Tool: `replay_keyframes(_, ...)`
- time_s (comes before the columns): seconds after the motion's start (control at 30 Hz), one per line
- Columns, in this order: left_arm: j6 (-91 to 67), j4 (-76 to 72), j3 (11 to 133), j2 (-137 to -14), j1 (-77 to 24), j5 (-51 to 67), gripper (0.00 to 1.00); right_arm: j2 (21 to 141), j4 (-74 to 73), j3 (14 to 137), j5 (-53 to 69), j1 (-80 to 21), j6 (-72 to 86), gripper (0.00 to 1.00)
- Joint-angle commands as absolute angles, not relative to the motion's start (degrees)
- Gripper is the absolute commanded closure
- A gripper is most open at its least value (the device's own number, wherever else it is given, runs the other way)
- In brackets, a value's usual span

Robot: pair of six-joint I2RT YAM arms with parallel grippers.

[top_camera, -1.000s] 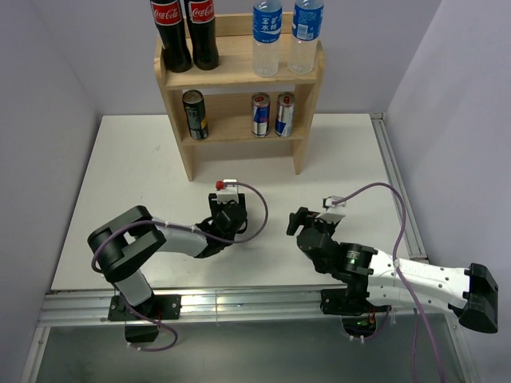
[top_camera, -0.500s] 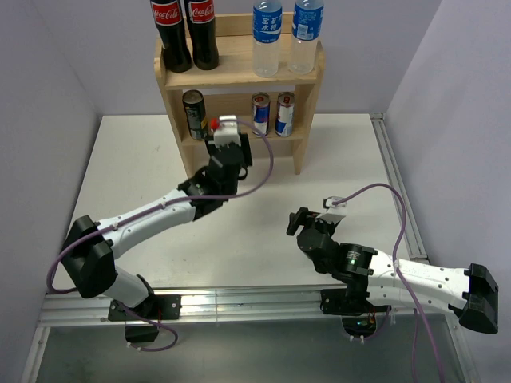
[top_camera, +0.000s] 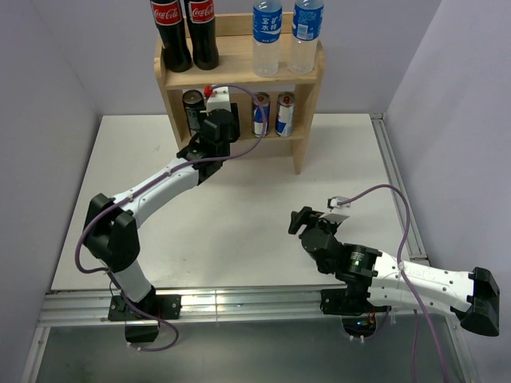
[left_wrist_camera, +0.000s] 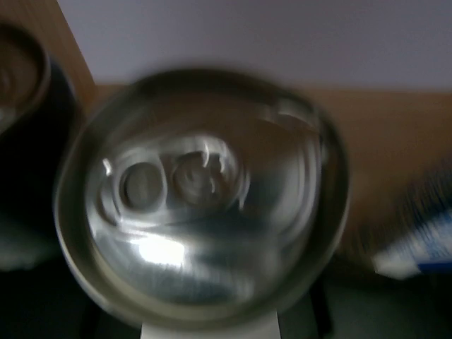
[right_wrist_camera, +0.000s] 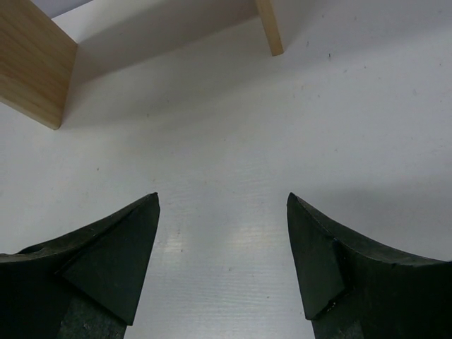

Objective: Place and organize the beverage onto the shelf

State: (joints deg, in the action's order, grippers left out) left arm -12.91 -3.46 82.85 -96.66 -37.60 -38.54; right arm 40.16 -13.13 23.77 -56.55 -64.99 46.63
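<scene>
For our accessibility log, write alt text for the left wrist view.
A blurred can top with its pull tab fills the frame. Behind it is the shelf, with a dark can at the left edge.

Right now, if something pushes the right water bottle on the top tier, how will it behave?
The water bottle is tall and slim, so it probably tips rather than slides. The other bottle stands close, so both may fall.
</scene>
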Motion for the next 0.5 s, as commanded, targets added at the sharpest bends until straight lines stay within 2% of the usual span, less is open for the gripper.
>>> replay_keyframes(0.0, -11.87, -6.94, 88.15, -97.03, -37.26, -36.3, 1.0, 39.64, -13.01, 23.2, -59.24, -64.6, 47.55, 0.2)
replay_keyframes(0.23, -12.48, -7.03, 88.77, -98.61, -37.0, -36.39, 1.0, 39.99, -13.1, 23.29, -59.41, -64.6, 47.72, 0.2)
replay_keyframes(0.3, -12.74, -6.94, 88.59, -98.61, -37.0, -36.82, 0.96, 39.99, -13.09, 23.2, -59.41, -64.51, 47.72, 0.2)
replay_keyframes(0.4, -12.66, -7.12, 87.98, -98.61, -36.91, -37.35, 0.84, 40.17, -13.09, 23.29, -59.33, -64.51, 47.72, 0.2)
replay_keyframes(0.43, -12.57, -7.12, 87.8, -98.53, -36.91, -37.35, 0.7, 40.34, -13.1, 23.29, -59.33, -64.6, 47.72, 0.2)
replay_keyframes(0.47, -12.57, -7.38, 87.37, -98.44, -36.91, -37.35, 0.61, 40.34, -13.1, 23.38, -59.33, -64.51, 47.72, 0.2)
